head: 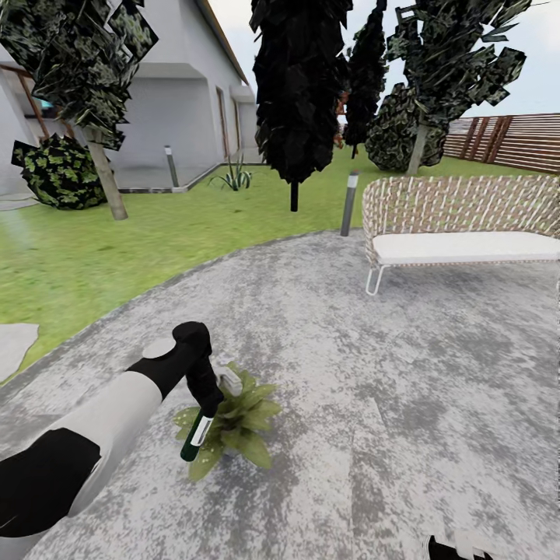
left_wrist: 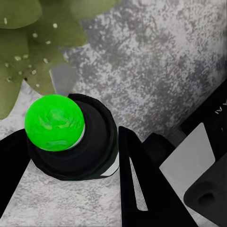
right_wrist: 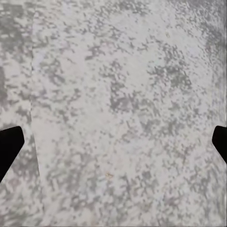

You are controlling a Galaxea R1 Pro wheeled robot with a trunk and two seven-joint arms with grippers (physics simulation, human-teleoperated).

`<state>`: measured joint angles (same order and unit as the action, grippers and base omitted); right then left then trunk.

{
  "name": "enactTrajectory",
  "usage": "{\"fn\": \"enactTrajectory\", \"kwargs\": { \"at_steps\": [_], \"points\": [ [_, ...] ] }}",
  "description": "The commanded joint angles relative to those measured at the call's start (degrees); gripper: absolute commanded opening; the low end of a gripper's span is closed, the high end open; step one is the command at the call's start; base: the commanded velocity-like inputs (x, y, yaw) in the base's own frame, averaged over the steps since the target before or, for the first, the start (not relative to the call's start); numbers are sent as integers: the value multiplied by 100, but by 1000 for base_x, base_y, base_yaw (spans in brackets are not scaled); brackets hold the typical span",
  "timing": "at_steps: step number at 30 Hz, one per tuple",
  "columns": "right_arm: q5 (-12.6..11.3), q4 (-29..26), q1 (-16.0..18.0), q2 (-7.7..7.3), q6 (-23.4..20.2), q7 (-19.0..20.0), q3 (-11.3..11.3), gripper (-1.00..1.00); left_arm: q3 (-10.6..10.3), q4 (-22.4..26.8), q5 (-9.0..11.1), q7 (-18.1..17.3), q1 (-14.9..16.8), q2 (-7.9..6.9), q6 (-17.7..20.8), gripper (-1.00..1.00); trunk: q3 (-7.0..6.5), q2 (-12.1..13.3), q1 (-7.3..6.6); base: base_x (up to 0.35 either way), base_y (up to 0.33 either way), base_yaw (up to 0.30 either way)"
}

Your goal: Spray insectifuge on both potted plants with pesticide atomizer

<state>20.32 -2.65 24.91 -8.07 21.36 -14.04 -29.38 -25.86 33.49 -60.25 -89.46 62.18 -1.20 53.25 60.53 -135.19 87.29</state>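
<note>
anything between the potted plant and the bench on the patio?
No: in the head view, just bare grey paving lies between the potted plant and the wicker bench.

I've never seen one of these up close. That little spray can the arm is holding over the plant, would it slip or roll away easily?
Probably, if let go: the pesticide atomizer looks like a smooth, round, slim cylinder, so on the flat paved patio it would likely roll. It seems rigid and light, as the left gripper holds it tilted over the potted plant with no visible sag. Its glossy body might be slippery.
</note>
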Motion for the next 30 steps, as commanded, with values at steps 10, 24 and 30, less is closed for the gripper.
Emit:
{"fn": "enactTrajectory", "kwargs": {
  "at_steps": [10,24,30],
  "points": [
    [60,10,5,5,17,-22,-42,100,-25,9,-41,-54,3,-11,74,-100,5,-2,-1,6,-277,32],
    [60,15,5,2,17,-21,-42,100,-29,-37,-663,-54,-108,13,89,-100,5,-2,-1,125,-209,182],
    [60,19,5,-3,17,-20,-42,100,20,-54,-672,-54,-637,-26,98,-100,5,-2,-1,10,-7,2]
  ]
}}
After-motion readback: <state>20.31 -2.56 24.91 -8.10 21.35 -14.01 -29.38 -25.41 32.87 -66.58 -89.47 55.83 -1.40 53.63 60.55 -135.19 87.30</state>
